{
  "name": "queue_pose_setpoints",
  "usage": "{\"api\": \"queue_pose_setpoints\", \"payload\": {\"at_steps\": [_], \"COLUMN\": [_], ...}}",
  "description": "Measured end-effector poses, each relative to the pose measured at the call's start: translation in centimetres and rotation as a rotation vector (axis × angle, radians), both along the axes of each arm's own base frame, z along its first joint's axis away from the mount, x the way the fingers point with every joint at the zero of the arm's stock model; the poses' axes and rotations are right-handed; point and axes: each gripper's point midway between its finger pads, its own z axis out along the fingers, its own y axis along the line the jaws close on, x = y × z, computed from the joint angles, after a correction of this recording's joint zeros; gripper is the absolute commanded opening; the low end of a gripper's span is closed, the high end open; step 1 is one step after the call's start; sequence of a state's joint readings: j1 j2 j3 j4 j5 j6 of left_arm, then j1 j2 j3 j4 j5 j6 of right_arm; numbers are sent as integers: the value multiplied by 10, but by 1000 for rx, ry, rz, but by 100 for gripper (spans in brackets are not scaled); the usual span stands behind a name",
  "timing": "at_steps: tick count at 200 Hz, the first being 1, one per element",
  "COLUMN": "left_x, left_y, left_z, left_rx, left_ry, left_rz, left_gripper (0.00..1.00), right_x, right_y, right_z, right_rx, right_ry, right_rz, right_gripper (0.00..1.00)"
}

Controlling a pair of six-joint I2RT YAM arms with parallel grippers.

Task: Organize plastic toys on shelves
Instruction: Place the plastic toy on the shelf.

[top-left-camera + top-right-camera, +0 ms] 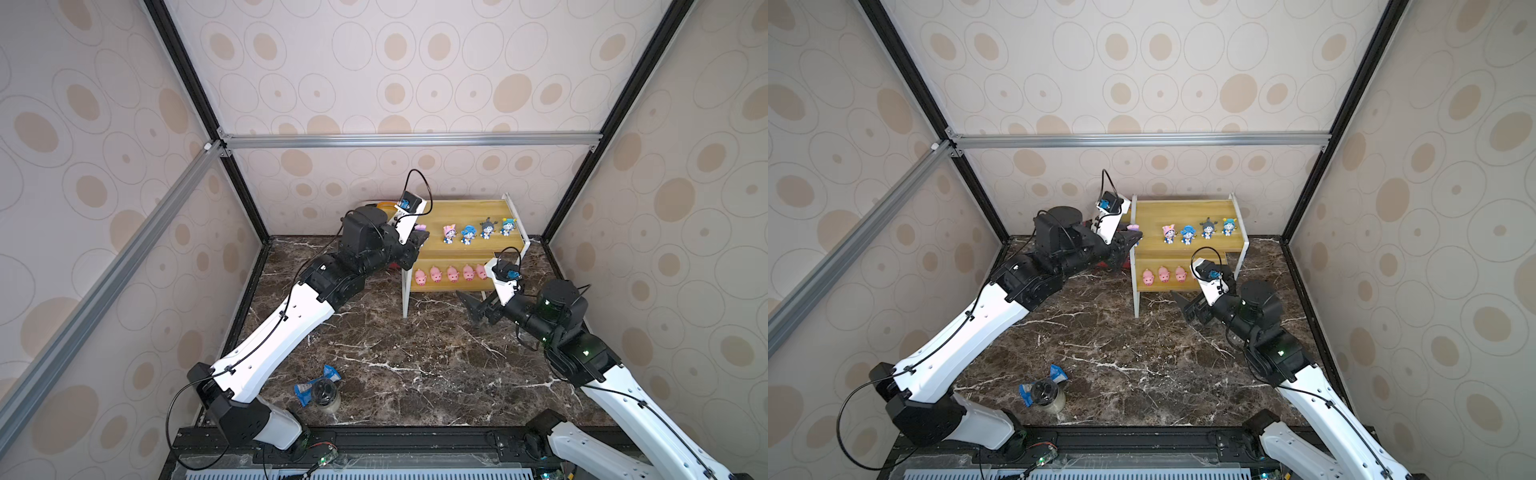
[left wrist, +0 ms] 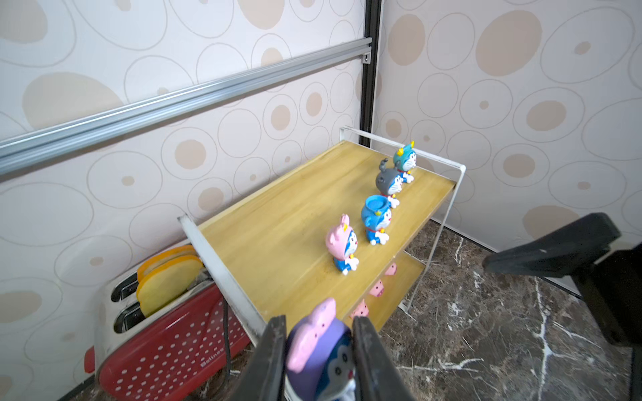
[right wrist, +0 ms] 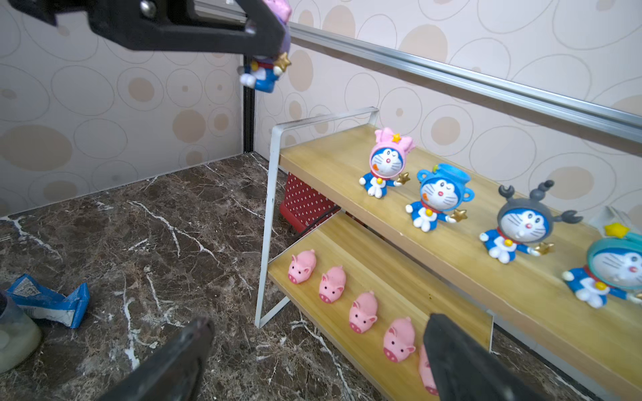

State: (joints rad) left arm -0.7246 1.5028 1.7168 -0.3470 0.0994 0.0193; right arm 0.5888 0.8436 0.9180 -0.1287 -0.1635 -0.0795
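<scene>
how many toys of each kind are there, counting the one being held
pink pigs: 5, all on the lower shelf
cartoon figurines: 5, with 4 on the upper shelf and 1 in the left end effector
total: 10

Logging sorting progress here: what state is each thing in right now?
Left gripper: shut on purple-hooded figurine, off the shelf.
Four figurines: upright, lined on upper board.
Five pigs: lined on lower board.
Right gripper: open, empty.
Jar: upright, lidded.
Wrapper: crumpled on table.
Toaster: bread slices in slots.
</scene>
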Motion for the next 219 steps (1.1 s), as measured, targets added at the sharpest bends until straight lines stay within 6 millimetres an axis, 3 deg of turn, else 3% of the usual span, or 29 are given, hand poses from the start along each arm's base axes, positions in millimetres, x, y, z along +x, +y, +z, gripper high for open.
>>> {"api": "queue_pose_setpoints", "payload": {"at_steps": [62,100,148,219], "left_x": [36,39,42,45], "left_y": [-31,-34,-35,-36], "left_z": [-37,-37,-50,-52], "left_rx": [76,64,77,73], "left_ry": [-2,-42,-41,-69], "left_rz": [-10,-13,-12,-3], "left_gripper": [25,27,31,38], "right_x": [-4,-12,-12,-13], "right_y": [-2,-9,-9,-11], "right_z": [7,17,7,5], "right_rx": [1,9,-6,-15], "right_ry": [-27,-70,-59,-65], "right_rz": [8,2,-3,-3], "right_gripper": [100,100,100,100]}}
